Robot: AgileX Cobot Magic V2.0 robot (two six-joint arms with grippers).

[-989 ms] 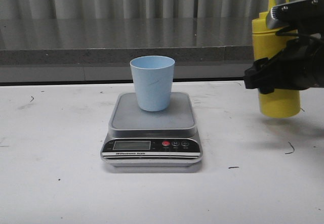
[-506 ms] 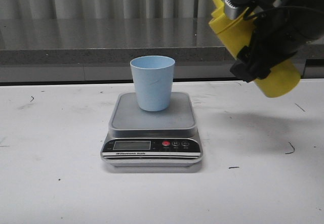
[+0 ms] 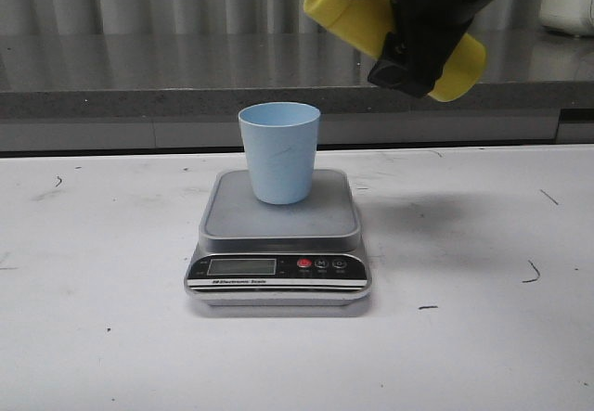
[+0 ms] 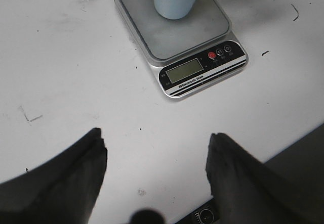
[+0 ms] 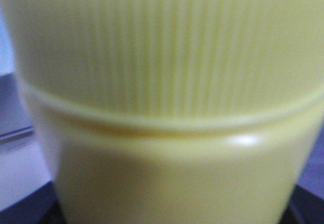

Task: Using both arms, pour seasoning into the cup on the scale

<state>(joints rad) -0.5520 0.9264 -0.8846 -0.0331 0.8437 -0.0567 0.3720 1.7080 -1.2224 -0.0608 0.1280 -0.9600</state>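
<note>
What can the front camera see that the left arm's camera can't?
Only the front view shows the yellow seasoning bottle, tipped over and held up high by the right claw. Only the left wrist view shows the left claw, open and empty above the table. Both show the blue cup standing on the scale.

Cup (image 3: 279, 152) on scale (image 3: 278, 244) occupies frame centre; right gripper (image 3: 408, 54) with bottle (image 3: 357, 7) blocks upper right. Table (image 3: 93, 337) left and foreground open.
</note>
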